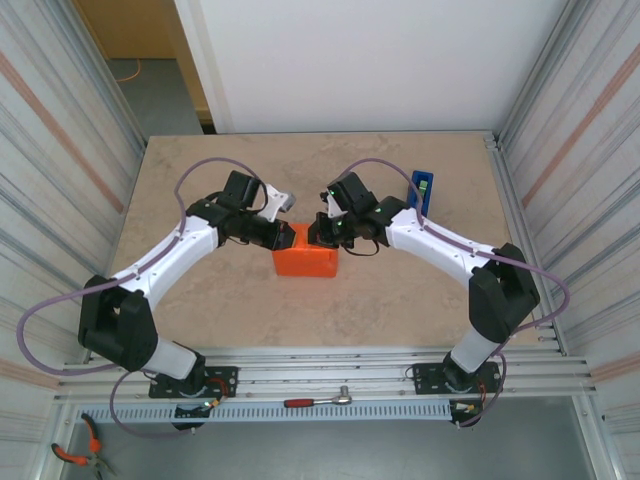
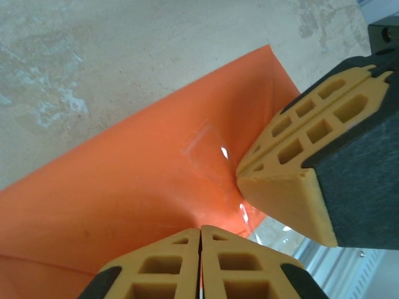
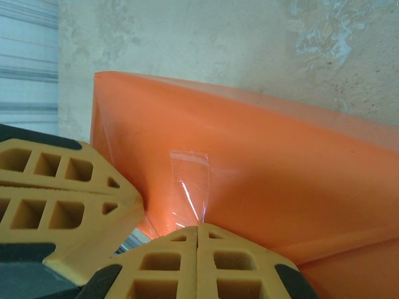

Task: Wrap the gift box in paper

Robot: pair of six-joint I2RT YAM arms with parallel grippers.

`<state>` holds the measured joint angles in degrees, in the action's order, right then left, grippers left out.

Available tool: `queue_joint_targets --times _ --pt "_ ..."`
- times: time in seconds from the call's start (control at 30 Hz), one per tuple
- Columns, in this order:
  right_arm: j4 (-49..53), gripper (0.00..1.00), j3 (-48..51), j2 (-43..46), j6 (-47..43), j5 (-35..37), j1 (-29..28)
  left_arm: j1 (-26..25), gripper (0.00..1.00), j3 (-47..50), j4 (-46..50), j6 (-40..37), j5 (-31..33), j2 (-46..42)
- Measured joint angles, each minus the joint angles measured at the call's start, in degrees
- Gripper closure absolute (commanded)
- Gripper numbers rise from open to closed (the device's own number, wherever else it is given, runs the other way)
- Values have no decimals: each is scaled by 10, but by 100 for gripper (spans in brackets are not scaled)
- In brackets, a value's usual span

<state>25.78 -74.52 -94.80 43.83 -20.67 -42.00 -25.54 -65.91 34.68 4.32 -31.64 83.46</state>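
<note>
The paper (image 1: 305, 262) is being seen in bright orange — plain, one tone. The table (image 1: 300, 170) is being shown as beige with pale mottled marbling. The tape dispenser (image 1: 421, 189) is being seen in blue — the gripper fingers (image 2: 181, 246) in yellow with dark grey backs.

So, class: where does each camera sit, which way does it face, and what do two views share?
Top external: above and behind the arms, looking down at the table; both arms show, bases nearest, meeting at the paper.
Left wrist: on the left arm, looking along its shut left tool onto the paper.
Right wrist: on the right arm, looking along its shut right tool onto the paper.
Shared: both wrist views show the clear tape and the other arm's tool.
</note>
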Motion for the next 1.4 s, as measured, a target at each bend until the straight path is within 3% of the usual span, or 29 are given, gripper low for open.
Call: queue_joint_targets --times 0.33,0.73,1.2,1.4 --pt "-3 100 1 0 -7 1 0 1 90 -67 -13 43 -48 18" --pt "-11 100 7 2 -7 1 0 -1 91 -66 -39 67 -48 82" --pt "-15 100 9 3 -7 1 0 -1 90 -70 -29 62 -41 82" --pt "-15 100 9 3 -7 1 0 -1 90 -68 -8 48 -30 43"
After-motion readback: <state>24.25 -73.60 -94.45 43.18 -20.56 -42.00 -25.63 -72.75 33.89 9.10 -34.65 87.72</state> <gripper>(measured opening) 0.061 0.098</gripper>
